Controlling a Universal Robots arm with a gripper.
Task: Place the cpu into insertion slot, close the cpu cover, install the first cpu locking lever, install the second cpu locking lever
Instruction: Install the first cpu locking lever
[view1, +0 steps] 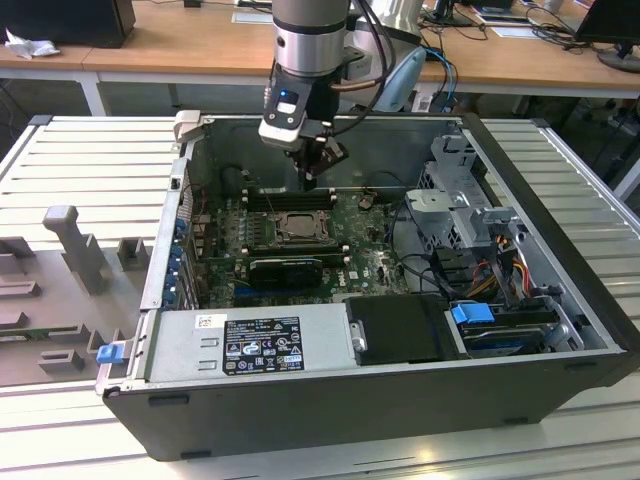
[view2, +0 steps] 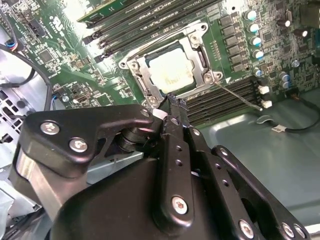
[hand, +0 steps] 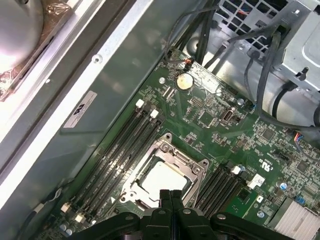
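Hovering near the cpu cover (hand: 199, 169), gripper (hand: 169, 193) pinched — white case label (hand: 80, 110) illegible.

Arm (view1: 308, 50) near insertion slot (view1: 297, 227), open computer case (view1: 350, 410)

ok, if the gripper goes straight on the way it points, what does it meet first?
Probably the cpu cover, its frame edge nearest the gripper, beside the seated cpu. Depth is unclear; it may land on the motherboard just outside instead.
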